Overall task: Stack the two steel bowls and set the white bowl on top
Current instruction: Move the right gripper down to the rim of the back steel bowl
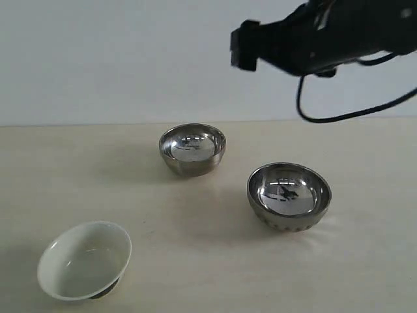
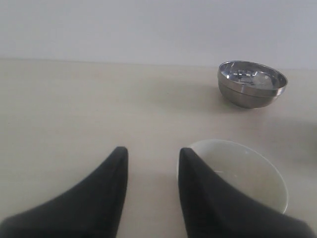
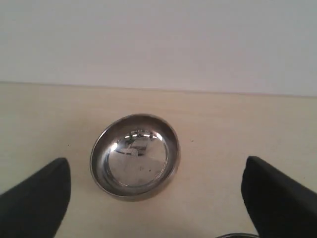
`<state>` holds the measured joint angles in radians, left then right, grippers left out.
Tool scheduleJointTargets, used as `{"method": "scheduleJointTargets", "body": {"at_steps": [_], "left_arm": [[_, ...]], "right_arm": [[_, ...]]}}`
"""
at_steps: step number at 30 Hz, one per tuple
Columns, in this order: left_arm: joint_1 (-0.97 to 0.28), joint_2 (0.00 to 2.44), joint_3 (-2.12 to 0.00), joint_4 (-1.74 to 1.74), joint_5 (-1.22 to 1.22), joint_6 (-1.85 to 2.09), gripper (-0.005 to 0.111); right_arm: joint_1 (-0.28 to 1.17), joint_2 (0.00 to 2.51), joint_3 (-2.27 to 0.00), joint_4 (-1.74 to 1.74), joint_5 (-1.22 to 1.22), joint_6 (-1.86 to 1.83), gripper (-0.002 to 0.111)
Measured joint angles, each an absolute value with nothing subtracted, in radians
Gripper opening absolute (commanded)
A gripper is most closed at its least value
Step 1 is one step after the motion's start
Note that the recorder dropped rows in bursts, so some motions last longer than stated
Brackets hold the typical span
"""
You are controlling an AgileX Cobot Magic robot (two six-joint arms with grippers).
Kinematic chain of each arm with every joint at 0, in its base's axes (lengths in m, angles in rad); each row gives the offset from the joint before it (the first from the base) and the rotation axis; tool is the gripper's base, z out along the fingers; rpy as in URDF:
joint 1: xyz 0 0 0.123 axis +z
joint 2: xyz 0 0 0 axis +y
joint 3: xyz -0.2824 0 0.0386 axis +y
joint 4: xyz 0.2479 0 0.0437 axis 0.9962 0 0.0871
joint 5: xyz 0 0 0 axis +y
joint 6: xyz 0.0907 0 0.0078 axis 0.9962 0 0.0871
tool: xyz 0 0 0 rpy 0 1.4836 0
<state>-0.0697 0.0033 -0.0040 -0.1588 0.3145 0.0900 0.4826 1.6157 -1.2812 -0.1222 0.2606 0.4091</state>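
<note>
Two steel bowls stand apart on the table, both upright: one at the back (image 1: pixel 192 149) and one nearer on the right (image 1: pixel 288 195). The white bowl (image 1: pixel 85 259) stands upright at the front left. My right arm (image 1: pixel 313 32) hangs high above the right steel bowl. Its gripper (image 3: pixel 156 159) is wide open and empty, looking down at the back steel bowl (image 3: pixel 133 156). My left gripper (image 2: pixel 152 153) is open over bare table. The white bowl (image 2: pixel 247 173) is just beside one finger (image 2: pixel 193 168), partly hidden by it. A steel bowl (image 2: pixel 252 84) stands farther off.
The tabletop (image 1: pixel 208 261) is pale wood, and a plain white wall (image 1: pixel 117 59) stands behind it. A black cable (image 1: pixel 352 114) loops down from the right arm. A rim of the second steel bowl (image 3: pixel 237 235) shows at the edge of the right wrist view.
</note>
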Motion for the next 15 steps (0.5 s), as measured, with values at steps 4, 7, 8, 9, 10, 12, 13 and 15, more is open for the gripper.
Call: {"method": "scheduleJointTargets", "body": {"at_steps": [4, 7, 8, 9, 10, 12, 13, 15], "left_arm": [[-0.07, 0.003, -0.004, -0.159, 0.315, 0.09, 0.032], [-0.07, 0.003, -0.004, -0.159, 0.315, 0.09, 0.032], [-0.07, 0.003, -0.004, -0.159, 0.315, 0.09, 0.032], [-0.07, 0.003, -0.004, -0.159, 0.315, 0.09, 0.032], [-0.07, 0.003, -0.004, -0.159, 0.315, 0.09, 0.032], [-0.07, 0.003, -0.004, -0.159, 0.315, 0.09, 0.032], [-0.07, 0.003, -0.004, -0.159, 0.315, 0.09, 0.032], [-0.07, 0.003, -0.004, -0.159, 0.315, 0.09, 0.032]], "right_arm": [[0.506, 1.775, -1.367, -0.087, 0.275, 0.409, 0.084], [0.508, 1.874, -1.427, -0.053, 0.287, 0.409, 0.084], [0.508, 1.906, -1.44, -0.049, 0.29, 0.409, 0.084], [0.508, 1.935, -1.456, -0.044, 0.291, 0.409, 0.084], [0.508, 1.964, -1.47, -0.042, 0.292, 0.409, 0.084], [0.508, 2.011, -1.495, -0.039, 0.292, 0.409, 0.084], [0.508, 2.036, -1.508, -0.039, 0.292, 0.409, 0.084], [0.508, 2.078, -1.533, -0.037, 0.292, 0.409, 0.084]]}}
